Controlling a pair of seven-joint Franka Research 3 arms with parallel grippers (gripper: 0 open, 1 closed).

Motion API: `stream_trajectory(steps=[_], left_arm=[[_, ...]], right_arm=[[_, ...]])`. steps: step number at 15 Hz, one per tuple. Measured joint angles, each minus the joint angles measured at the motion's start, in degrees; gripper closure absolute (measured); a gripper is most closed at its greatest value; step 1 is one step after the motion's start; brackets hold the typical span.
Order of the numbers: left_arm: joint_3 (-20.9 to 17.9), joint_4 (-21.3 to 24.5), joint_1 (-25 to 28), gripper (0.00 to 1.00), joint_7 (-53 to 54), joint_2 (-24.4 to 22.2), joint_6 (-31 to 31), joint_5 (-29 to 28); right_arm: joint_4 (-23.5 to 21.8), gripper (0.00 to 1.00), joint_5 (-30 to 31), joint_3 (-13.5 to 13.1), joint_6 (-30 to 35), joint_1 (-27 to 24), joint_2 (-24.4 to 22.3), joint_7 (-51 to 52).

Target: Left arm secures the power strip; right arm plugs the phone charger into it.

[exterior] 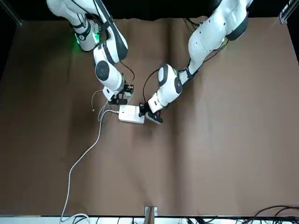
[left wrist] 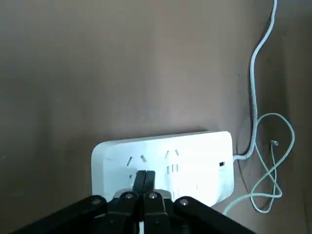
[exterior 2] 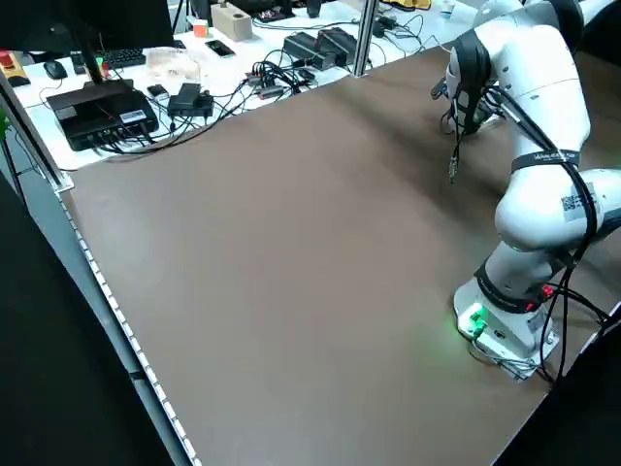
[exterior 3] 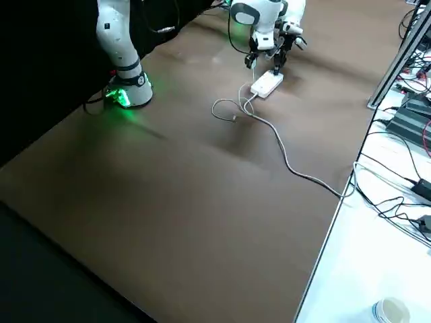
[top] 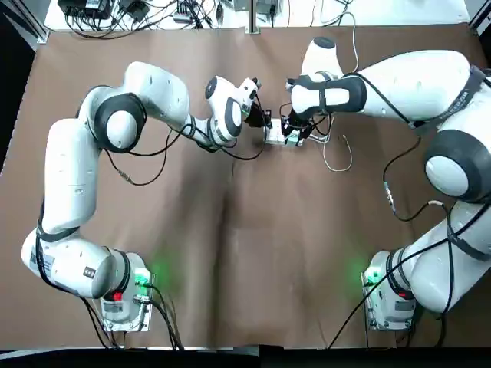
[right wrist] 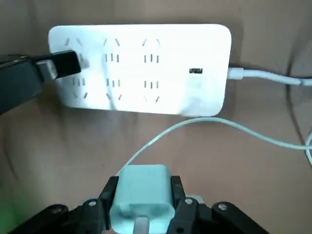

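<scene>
Has the table (top: pixel 261 307) below, clock read from above, 12 farthest from the robot's bases; bends the right arm (top: pixel 418 80) in from 2 o'clock and the left arm (top: pixel 70 172) from 10; keeps the strip (right wrist: pixel 170 44) flat near 12; sends the cord (exterior: pixel 96 142) off its 3 o'clock end; closes the left gripper (left wrist: pixel 145 175) over its 9 o'clock end, contact impossible to tell; grips the charger (right wrist: pixel 141 192) in the right gripper (right wrist: pixel 145 181), near the strip's 3 o'clock half, apart from the sockets; loops the thin cable (left wrist: pixel 292 139) toward 4.
</scene>
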State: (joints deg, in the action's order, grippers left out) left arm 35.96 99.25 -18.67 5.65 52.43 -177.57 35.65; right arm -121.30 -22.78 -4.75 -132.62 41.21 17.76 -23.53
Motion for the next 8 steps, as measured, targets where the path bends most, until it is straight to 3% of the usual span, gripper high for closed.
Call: stream_trajectory(steps=[8], left_arm=[[0.0,0.0,0.0,0.99,0.0,0.0,0.0,0.0]], right_arm=[[3.2,0.52,0.0,-1.05,-2.04,-0.41,2.88,-0.01]])
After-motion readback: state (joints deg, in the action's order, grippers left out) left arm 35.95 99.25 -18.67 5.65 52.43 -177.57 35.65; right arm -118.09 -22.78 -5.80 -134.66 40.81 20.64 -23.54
